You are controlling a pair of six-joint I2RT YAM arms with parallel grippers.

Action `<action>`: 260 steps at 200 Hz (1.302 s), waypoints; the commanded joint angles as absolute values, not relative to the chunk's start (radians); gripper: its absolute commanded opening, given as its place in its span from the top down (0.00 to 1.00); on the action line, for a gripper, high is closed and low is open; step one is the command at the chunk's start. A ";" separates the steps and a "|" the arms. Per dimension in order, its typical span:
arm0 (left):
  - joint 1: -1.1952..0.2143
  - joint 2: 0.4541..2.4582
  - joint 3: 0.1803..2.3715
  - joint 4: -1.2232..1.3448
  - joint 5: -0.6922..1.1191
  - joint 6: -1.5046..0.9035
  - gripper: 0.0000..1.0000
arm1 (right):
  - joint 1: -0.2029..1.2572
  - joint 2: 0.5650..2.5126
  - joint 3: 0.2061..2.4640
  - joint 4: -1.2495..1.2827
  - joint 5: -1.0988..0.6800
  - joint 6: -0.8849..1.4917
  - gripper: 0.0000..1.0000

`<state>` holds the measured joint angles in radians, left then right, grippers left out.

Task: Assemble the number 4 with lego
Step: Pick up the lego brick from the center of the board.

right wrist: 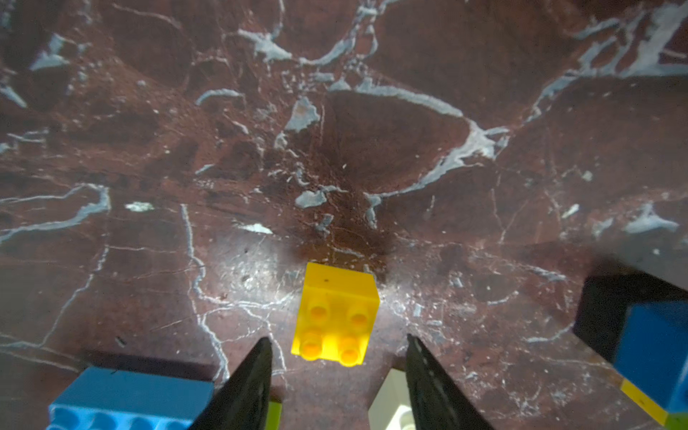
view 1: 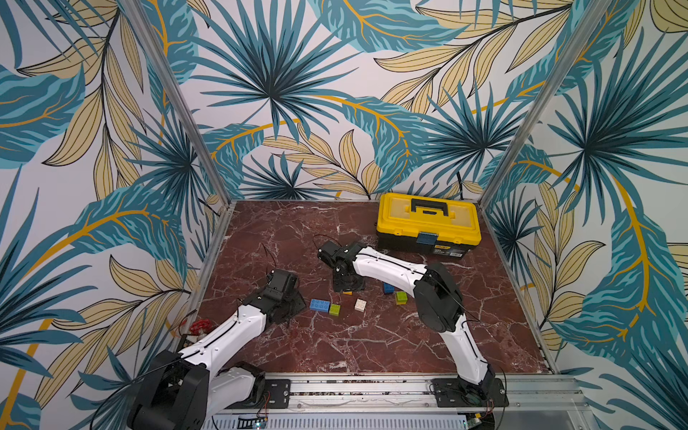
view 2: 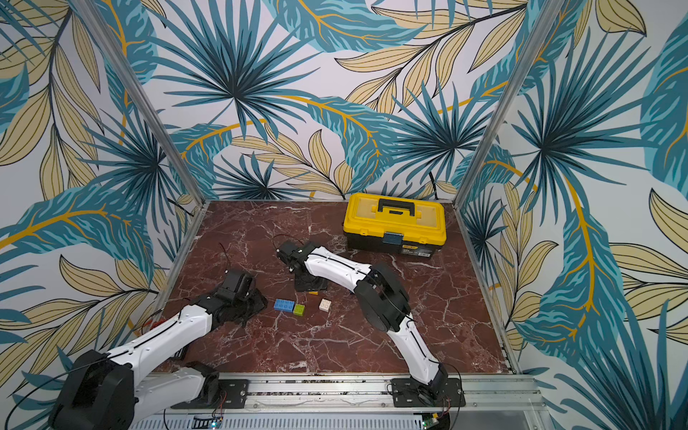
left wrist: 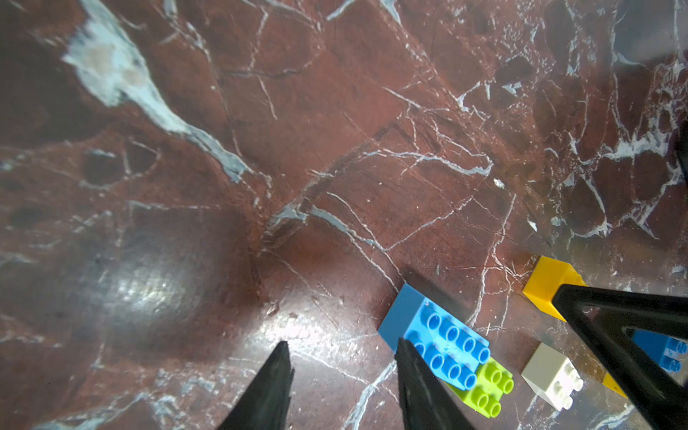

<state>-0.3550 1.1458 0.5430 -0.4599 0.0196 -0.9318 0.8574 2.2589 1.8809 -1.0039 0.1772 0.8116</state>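
Note:
Loose lego lies mid-table. A long blue brick [view 1: 319, 305] touches a lime green brick [view 1: 334, 309], with a white brick [view 1: 360, 305] to their right. My left gripper [left wrist: 342, 350] is open and empty just left of the long blue brick [left wrist: 443, 335]. My right gripper [right wrist: 337, 342] is open, pointing down at an orange-yellow brick [right wrist: 335, 312] that lies just ahead of its fingertips, untouched. In a top view only an edge of that brick [view 1: 347, 293] shows under the gripper [view 1: 348, 284]. A second blue brick [view 1: 389, 288] and a second green brick [view 1: 401, 297] lie by the right arm. No number 4 shows.
A closed yellow toolbox [view 1: 428, 223] stands at the back right. A red valve wheel [view 1: 199, 327] sits by the left arm, off the table's left edge. The right arm's black elbow [view 1: 439, 298] hangs over the table's right half. Metal frame posts rise at the back corners.

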 commanded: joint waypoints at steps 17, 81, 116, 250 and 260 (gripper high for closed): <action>-0.344 1.159 0.540 -0.445 0.035 -0.918 0.52 | 0.850 2.289 1.888 -1.027 0.170 0.810 0.49; -0.342 1.168 0.538 -0.443 0.043 -0.908 0.52 | 0.847 2.267 1.868 -1.019 0.195 0.786 0.69; -0.341 1.174 0.541 -0.432 0.050 -0.908 0.52 | 0.848 2.195 1.811 -0.985 0.201 0.781 0.72; -0.339 1.168 0.543 -0.444 0.057 -0.890 0.52 | 0.827 2.038 1.522 -0.896 0.218 0.762 0.72; -0.340 1.164 0.543 -0.448 0.056 -0.890 0.52 | 0.820 2.037 1.525 -0.897 0.221 0.757 0.72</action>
<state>-0.3489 1.1728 0.5430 -0.4446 0.0536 -0.9051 0.8371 2.0239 1.5398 -0.9100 0.2020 0.7776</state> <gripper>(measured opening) 0.482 0.331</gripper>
